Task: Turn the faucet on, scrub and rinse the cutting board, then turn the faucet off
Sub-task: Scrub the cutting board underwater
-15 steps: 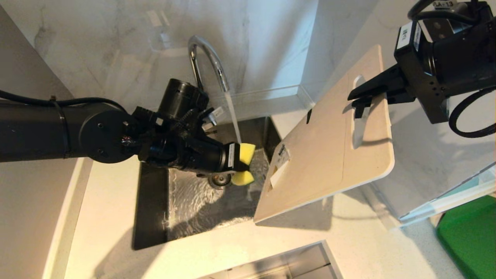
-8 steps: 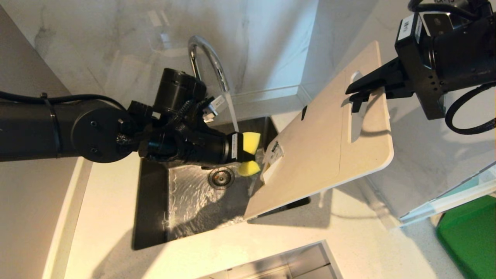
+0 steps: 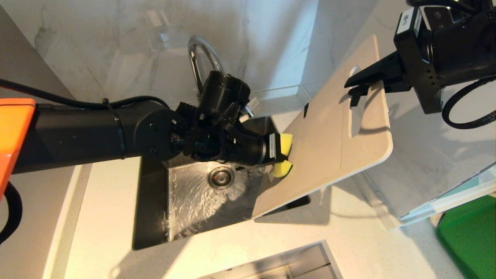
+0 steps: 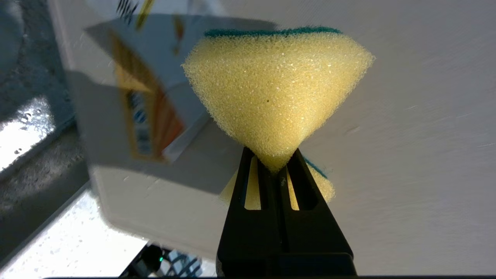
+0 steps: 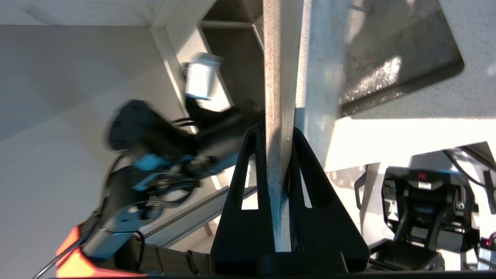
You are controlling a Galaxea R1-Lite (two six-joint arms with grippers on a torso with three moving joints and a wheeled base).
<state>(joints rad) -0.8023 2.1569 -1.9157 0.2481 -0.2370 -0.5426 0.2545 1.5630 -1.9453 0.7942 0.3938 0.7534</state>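
Head view: the right tool (image 3: 354,91) clamps the cutting board (image 3: 329,143) by its handle end, holding it tilted over the sink (image 3: 193,201) set in the table (image 3: 240,248). The left tool (image 3: 285,157) pinches a yellow sponge (image 3: 286,144) against the board's face, before the faucet (image 3: 201,50).

Left wrist view: sponge (image 4: 277,89) squeezed narrow; a blurred, probably orange-and-white label (image 4: 151,116) lies beside it.

Right wrist view: the board (image 5: 279,97) sits edge-on between closed fingers (image 5: 242,182).
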